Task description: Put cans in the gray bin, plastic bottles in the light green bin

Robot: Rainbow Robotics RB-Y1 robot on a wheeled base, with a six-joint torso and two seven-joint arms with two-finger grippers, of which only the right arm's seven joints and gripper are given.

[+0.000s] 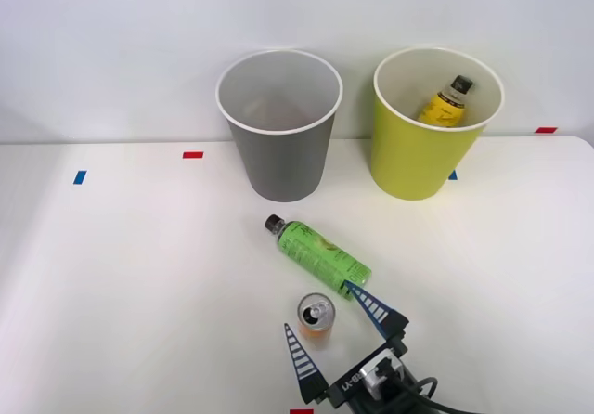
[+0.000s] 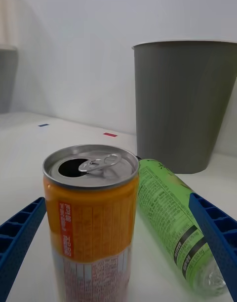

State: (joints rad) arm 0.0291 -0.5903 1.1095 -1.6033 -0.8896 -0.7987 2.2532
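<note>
While the right gripper [image 1: 336,336] is held low over the white table [image 1: 139,275] with its blue ribbed fingers [image 2: 19,233] spread wide apart and closed on nothing, the orange can [image 1: 316,316] is seen standing upright between them, near the table's front edge. Its silver top is opened, the pull tab bent over a dark mouth, so it is judged to be empty or nearly so: light, easily tipped, and thin-walled enough to dent under a hard squeeze. A hold across the mid-body, on the orange band above the white printed lower part, is judged safest; the smooth painted metal looks slippery, though the ribbing on the fingers should help. Just beside the can, the green-labelled bottle [image 1: 318,252] is noted lying on its side, black cap toward the bins, its clear base close to one finger, so a closing stroke may nudge it and set it rolling. Its plastic body is round and glossy and likely to give a little when pressed. Farther back the gray bin [image 1: 280,154] stands open, tapered, matte, white-rimmed, nothing made out inside. To its right the light green bin [image 1: 422,159], of the same shape, is seen holding a yellow-labelled bottle [image 1: 445,103] leaning with its black cap up.
</note>
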